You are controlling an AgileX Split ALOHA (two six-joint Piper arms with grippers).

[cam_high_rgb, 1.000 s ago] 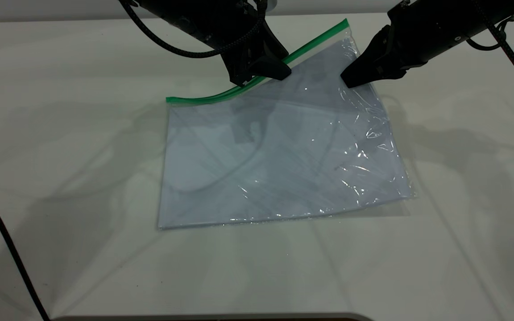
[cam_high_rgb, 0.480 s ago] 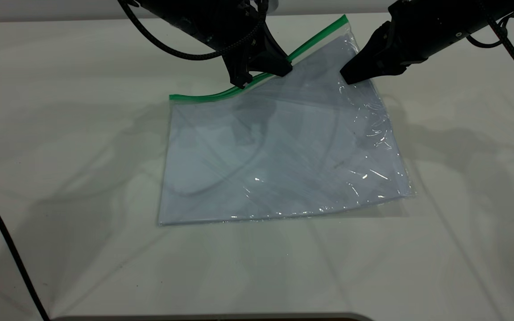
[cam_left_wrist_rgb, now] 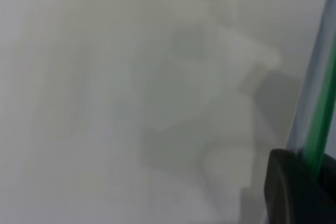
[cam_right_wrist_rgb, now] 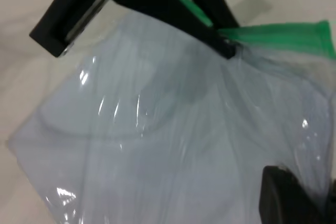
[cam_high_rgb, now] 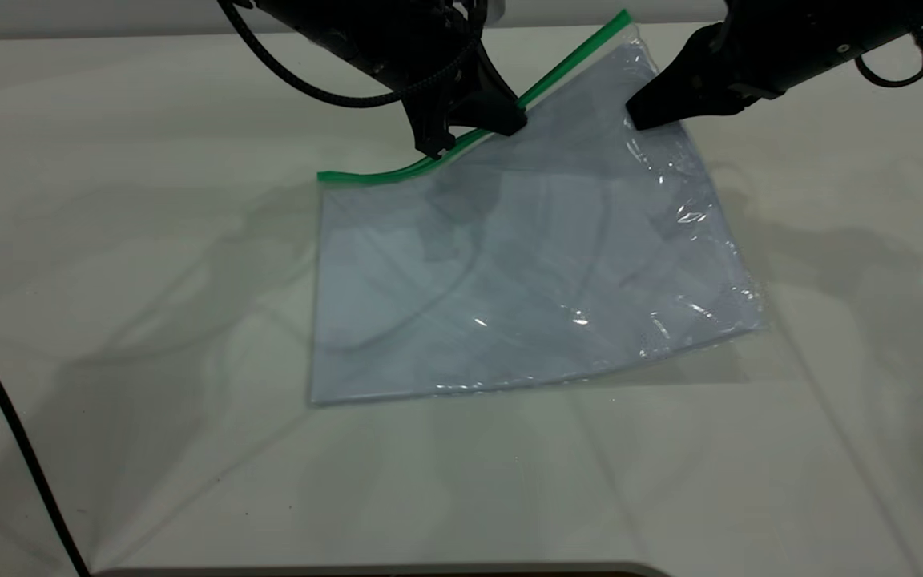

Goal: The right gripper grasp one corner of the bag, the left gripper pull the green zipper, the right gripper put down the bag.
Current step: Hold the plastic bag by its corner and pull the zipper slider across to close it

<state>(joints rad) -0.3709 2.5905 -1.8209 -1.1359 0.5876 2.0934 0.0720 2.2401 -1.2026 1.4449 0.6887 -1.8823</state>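
The bag (cam_high_rgb: 525,264) lay on the white table (cam_high_rgb: 149,320), its near left corner on the surface and its near right corner a little raised, while the far right corner was lifted clear, so that the sheet sloped up toward the back. White paper showed through the clear plastic. The green zipper (cam_high_rgb: 566,60) ran along the far edge, flat on the table at its left end and rising toward the raised corner at its right.

The right gripper (cam_high_rgb: 644,114) had its fingers pinched on the bag's right edge just below that raised corner, holding it up; the plastic was wrinkled and glinting around the grip. The left gripper (cam_high_rgb: 469,132) sat on the zipper roughly midway along the strip, its 2 fingers closed on either side of the green band, as the left wrist view showed with the strip passing into a dark finger (cam_left_wrist_rgb: 296,187). No slider tab could be seen on the strip, so I could not tell which stretch of the zipper was open or shut.

As a judgement, step 1 of 3, the corner grasp, was done, and step 2, the pull along the zipper, was underway at about its halfway mark. Finishing that pull, then lowering and releasing the bag with the right gripper, remained.
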